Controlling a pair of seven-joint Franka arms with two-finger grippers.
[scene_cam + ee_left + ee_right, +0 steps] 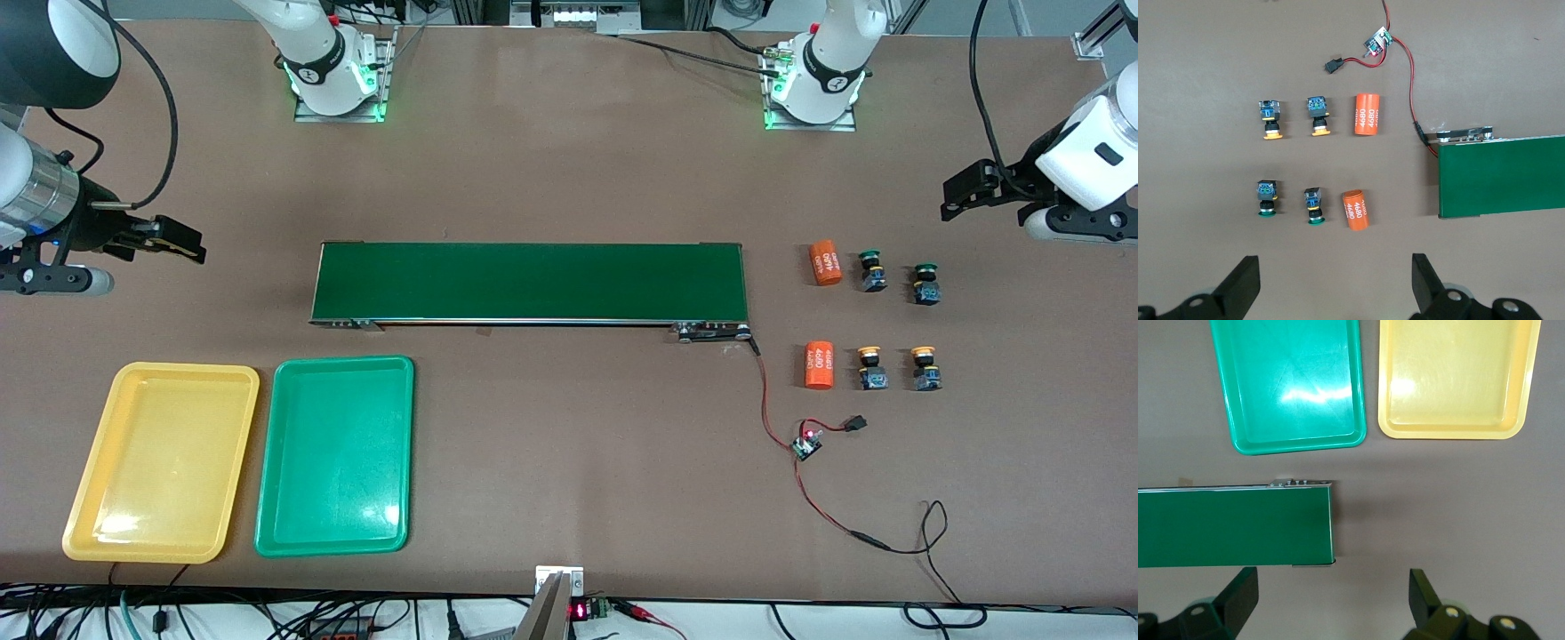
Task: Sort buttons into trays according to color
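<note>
Two green-capped buttons lie in a row toward the left arm's end of the table. Two yellow-capped buttons lie in a row nearer the front camera. The left wrist view shows the green pair and the yellow pair. My left gripper hangs open over bare table beside the green pair, holding nothing. The yellow tray and the green tray lie empty side by side at the right arm's end. My right gripper hangs open over bare table by the conveyor's end.
A long dark-green conveyor belt runs across the table's middle. Two orange cylinders lie beside the buttons, on the conveyor's side. A small circuit board with red and black wires trails from the conveyor toward the front edge.
</note>
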